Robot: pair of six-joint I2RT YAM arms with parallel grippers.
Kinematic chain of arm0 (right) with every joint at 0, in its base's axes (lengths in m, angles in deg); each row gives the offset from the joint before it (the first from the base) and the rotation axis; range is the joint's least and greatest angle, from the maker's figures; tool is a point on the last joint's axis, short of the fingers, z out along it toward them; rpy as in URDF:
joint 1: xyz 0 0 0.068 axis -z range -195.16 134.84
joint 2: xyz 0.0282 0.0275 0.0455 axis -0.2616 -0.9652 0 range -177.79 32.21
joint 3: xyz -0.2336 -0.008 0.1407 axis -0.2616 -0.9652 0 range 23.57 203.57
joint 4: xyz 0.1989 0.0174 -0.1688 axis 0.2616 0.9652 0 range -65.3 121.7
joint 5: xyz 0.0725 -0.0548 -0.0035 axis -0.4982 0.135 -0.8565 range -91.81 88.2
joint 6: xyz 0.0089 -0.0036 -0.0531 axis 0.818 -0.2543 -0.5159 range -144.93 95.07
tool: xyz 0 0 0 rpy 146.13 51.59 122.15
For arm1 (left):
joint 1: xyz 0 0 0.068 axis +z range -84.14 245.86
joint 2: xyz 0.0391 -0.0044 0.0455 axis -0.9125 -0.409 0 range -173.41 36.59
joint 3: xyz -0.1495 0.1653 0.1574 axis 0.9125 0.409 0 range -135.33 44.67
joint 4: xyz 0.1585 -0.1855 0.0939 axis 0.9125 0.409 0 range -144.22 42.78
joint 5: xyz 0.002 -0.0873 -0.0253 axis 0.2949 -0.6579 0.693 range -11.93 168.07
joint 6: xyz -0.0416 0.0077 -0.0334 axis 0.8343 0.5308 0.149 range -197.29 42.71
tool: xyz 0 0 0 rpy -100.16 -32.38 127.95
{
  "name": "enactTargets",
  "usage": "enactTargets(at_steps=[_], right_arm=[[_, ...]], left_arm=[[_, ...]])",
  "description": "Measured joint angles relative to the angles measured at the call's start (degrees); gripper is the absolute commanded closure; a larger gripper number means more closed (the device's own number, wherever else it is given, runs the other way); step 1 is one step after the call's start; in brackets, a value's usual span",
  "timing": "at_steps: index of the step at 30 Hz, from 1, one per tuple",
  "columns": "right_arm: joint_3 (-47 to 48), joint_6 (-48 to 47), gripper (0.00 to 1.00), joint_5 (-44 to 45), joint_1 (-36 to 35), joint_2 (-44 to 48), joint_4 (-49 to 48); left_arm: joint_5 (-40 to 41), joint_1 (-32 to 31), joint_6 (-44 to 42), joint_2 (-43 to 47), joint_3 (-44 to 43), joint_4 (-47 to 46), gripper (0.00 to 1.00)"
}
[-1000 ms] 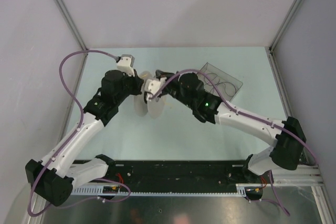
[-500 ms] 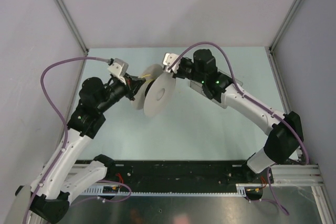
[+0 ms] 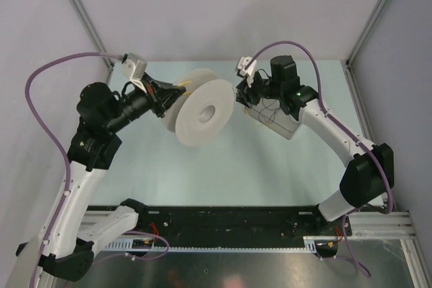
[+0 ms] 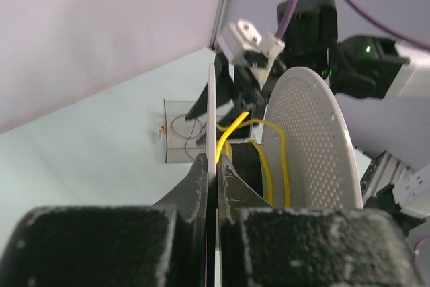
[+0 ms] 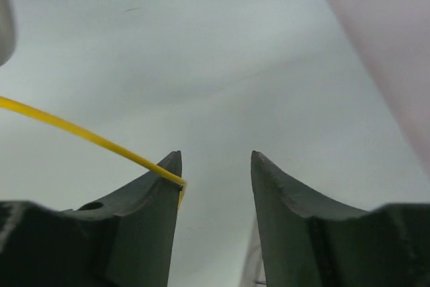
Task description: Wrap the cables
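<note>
A white spool [image 3: 206,111] hangs in the air over the table's middle, and my left gripper [image 3: 165,96] is shut on the edge of its near flange [image 4: 213,126]. Yellow cables [image 4: 269,159] lie in a few loose turns round the dark core, between that thin flange and the perforated one [image 4: 309,146]. One yellow strand [image 5: 80,132] runs from the left onto the tip of one finger [image 5: 168,186] of my right gripper [image 5: 215,159]. That gripper is open, and the strand only rests against the fingertip. In the top view the right gripper [image 3: 241,94] sits just right of the spool.
A clear plastic box [image 3: 289,128] with thin dark wire loops stands on the table under the right arm; it also shows as the clear box [image 4: 176,140] beyond the spool. Grey walls close the back and both sides. Purple hoses [image 3: 47,79] arc above the arms.
The left arm has raised the spool. The right gripper has opened, letting go of the yellow strand, and pulled away to the right.
</note>
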Motion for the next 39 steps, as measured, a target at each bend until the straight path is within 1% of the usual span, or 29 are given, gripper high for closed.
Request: enactTargets(at_steps=[3,8,12,16,23,27,31,35,37,39], right_arm=[[-1.4,3.2,0.40,-2.8,-0.7,0.9,1.6],[-6.0,6.5,0.33,-5.1,-0.9,4.7,2.5],[-8.5,8.1,0.24,-5.7,-0.9,6.6,2.4],[-10.6,9.2,0.18,-5.9,-1.2,7.7,2.4],[-16.1,12.6,0.09,-6.1,-1.3,10.6,0.0],[-18.8,13.6,0.07,-6.0,-1.2,11.8,-2.4],[-19.5,13.4,0.06,-5.5,-0.8,11.7,-5.7],[-19.5,13.3,0.06,-4.7,0.4,10.4,-11.0],[-19.5,12.9,0.07,-4.2,0.8,9.4,-13.5],[-19.5,12.6,0.10,-3.8,1.0,8.3,-15.5]], left_arm=[[0.0,0.1,1.7,-1.4,-3.0,-0.2,1.00],[1.5,0.3,4.4,-3.4,-5.3,-0.1,1.00],[3.6,0.8,6.7,-4.1,-5.9,-0.2,1.00],[5.2,1.6,9.6,-4.1,-5.9,-0.3,1.00],[7.9,2.4,14.1,-4.5,-6.6,-1.4,1.00],[8.6,2.8,16.6,-5.5,-7.5,-2.3,1.00],[8.6,2.9,18.6,-7.3,-8.6,-3.6,1.00],[8.2,3.0,19.5,-9.3,-9.7,-4.5,1.00],[7.9,3.0,19.5,-10.2,-10.3,-5.0,1.00],[7.6,3.1,19.5,-11.2,-11.0,-5.9,1.00]])
